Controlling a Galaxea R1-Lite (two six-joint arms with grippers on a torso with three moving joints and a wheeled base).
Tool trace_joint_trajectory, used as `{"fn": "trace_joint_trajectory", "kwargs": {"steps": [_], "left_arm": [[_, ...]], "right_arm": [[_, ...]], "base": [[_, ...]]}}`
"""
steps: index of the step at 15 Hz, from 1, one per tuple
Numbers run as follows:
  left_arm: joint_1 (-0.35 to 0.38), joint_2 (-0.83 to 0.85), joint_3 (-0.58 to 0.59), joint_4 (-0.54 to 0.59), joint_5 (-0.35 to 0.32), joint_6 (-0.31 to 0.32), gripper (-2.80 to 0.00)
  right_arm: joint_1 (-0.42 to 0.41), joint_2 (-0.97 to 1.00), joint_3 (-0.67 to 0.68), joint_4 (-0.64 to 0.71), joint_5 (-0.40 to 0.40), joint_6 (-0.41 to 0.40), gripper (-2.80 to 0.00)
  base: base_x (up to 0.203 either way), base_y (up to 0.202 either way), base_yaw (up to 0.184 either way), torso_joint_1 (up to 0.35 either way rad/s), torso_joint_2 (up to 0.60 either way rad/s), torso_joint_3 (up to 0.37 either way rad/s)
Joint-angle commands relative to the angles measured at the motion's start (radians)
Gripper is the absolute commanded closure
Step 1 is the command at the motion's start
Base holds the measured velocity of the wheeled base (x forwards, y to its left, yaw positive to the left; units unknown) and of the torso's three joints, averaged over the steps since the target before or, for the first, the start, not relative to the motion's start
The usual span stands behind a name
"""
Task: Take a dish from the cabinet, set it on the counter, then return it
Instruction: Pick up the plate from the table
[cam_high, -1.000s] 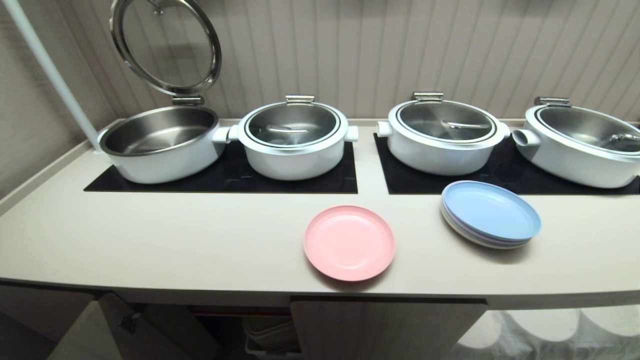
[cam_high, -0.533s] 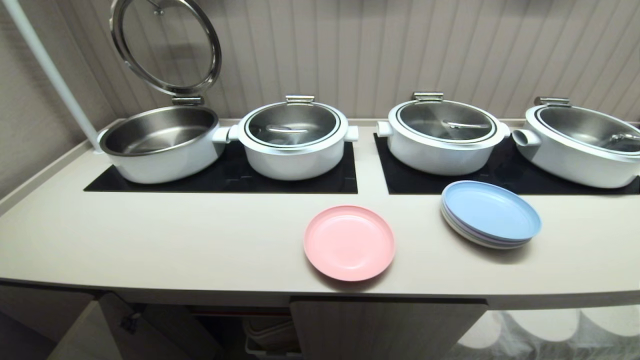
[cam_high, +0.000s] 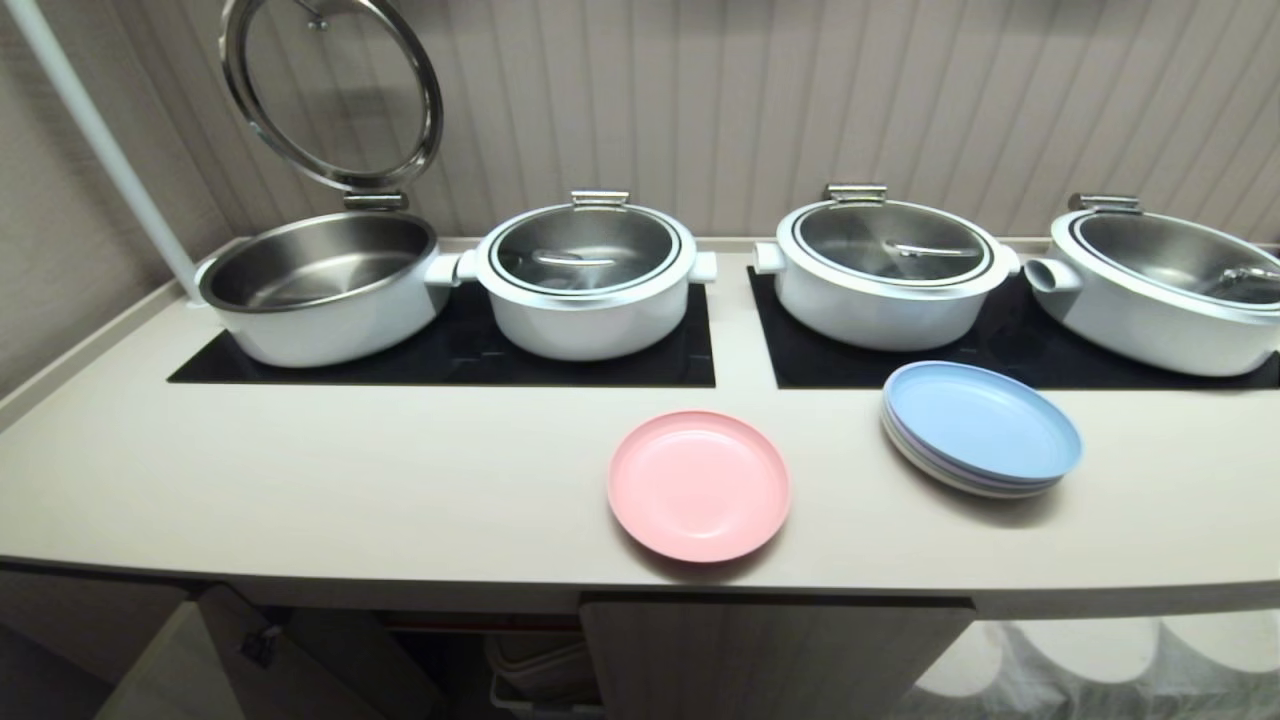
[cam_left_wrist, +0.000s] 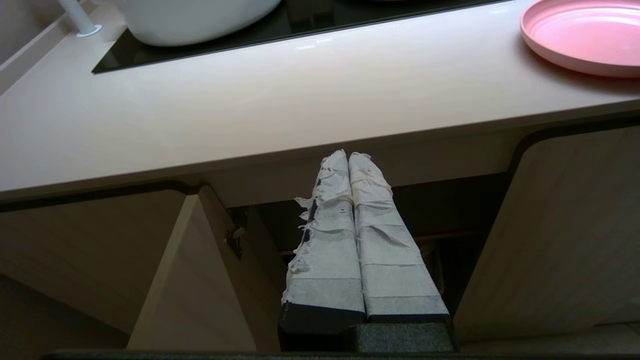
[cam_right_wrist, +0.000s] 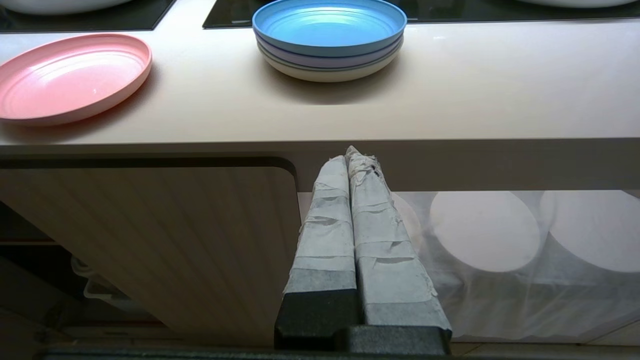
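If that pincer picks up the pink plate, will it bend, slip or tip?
The pink plate looks like stiff matte plastic, so probably light and rigid. Its raised rim gives an edge to pinch, though its smooth surface might slip. Lying flat on the counter, it should slide rather than roll.

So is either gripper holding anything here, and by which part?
Nothing is held. The left gripper and right gripper are shut on nothing, below the counter; the pink plate lies free on it.
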Motion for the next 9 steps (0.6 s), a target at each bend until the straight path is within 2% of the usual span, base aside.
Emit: {"fn": "trace_joint_trajectory", "kwargs": {"steps": [1,3,7,9], "left_arm": [[0.0,0.0,-0.014,0.001,-0.005,-0.001,0.0],[0.0,0.0,-0.037,0.018,-0.018,-0.002,0.0],[0.0,0.0,-0.137,0.208,-0.109,-0.003,0.0],[0.0,0.0,-0.144,0.213,-0.128,-0.005,0.0]], "right_arm": [[0.0,0.0,0.0,-0.001,0.0,0.0,0.0],[0.0,0.0,0.0,-0.001,0.0,0.0,0.0],[-0.001,0.0,0.0,-0.001,0.0,0.0,0.0],[-0.001,0.0,0.0,-0.001,0.0,0.0,0.0]], "base": [[0.0,0.0,0.0,0.0,0.0,0.0],[0.0,0.0,0.0,0.0,0.0,0.0],[0.0,0.0,0.0,0.0,0.0,0.0],[0.0,0.0,0.0,0.0,0.0,0.0]]}}
